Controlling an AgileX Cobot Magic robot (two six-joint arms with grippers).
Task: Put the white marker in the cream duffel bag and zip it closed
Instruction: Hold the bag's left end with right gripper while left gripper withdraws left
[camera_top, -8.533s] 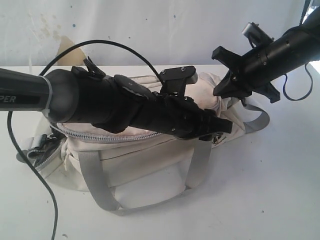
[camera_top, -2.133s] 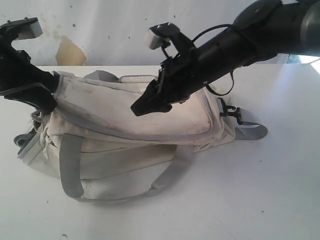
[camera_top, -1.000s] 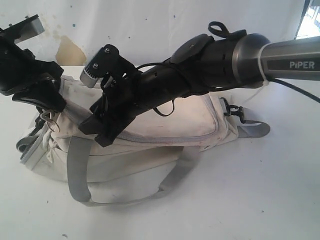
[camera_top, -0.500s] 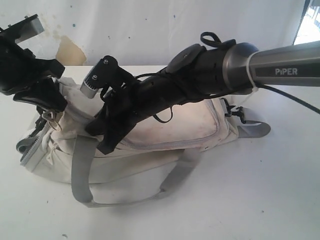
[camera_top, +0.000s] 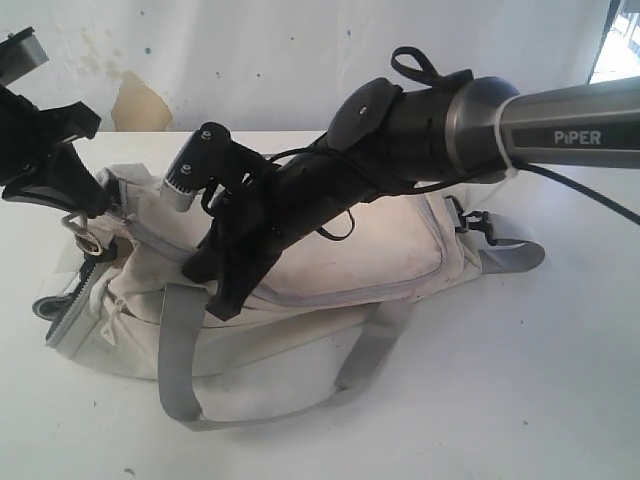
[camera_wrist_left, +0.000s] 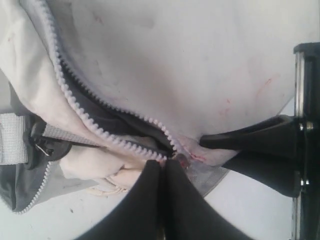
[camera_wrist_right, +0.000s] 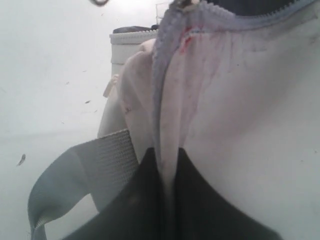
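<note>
L claw (camera_wrist_left: 164, 167) is pinched tight on the cream duffel bag (camera_top: 380, 250), right at its zip (camera_wrist_left: 60, 55) slider; teeth beyond it still gape. R claw (camera_wrist_right: 168, 154) clamps a fabric fold by the seam. No white marker in sight, prob. inside. Risk: fold slips, so bag drags w/ the pull & zip stalls.

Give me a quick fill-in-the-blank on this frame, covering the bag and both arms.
1. The cream duffel bag lies on a ___ table.
2. In the left wrist view, the zipper beside the left gripper is partly ___, showing dark lining.
3. The right gripper reaches across to the ___ half of the exterior view.
4. The right arm carries the printed word ___.

Missing words: white; open; left; PIPER.
</note>
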